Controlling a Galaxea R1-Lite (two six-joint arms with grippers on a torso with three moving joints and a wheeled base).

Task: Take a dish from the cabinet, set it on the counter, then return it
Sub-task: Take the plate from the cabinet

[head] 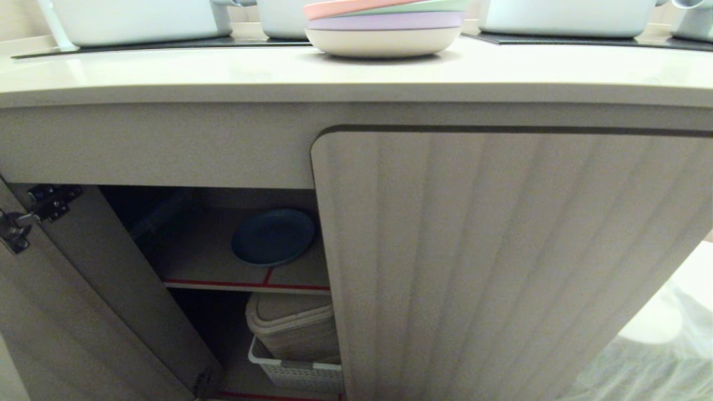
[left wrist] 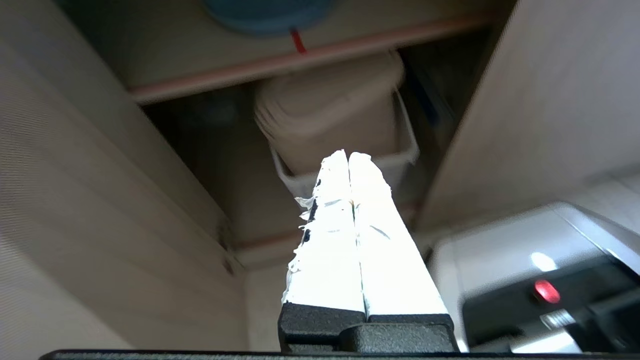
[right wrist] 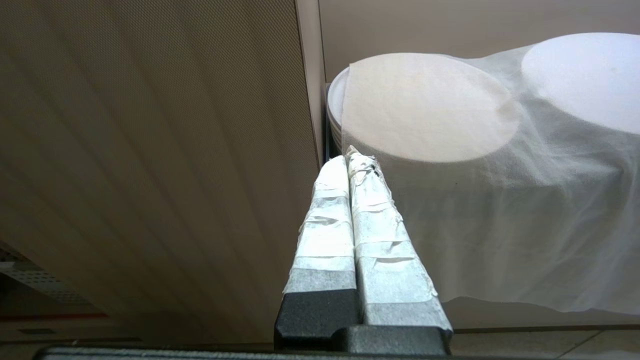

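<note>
Lying on shelf, dish (head: 273,236), beyond pressed-together left fingers (left wrist: 332,200)

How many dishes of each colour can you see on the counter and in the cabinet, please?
On the counter, stacked:
Pink plate: 1
Green plate: 1
Lilac plate: 1
Cream bowl: 1
In the cabinet:
Blue dish: 1
Total: 5

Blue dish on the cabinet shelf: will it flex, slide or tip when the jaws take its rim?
The dish looks like a thin, shallow plate, so probably light and fairly stiff. It lies flat on the smooth shelf, so a push would likely slide it, not tip it. Its low rim may be slippery to pinch.
</note>
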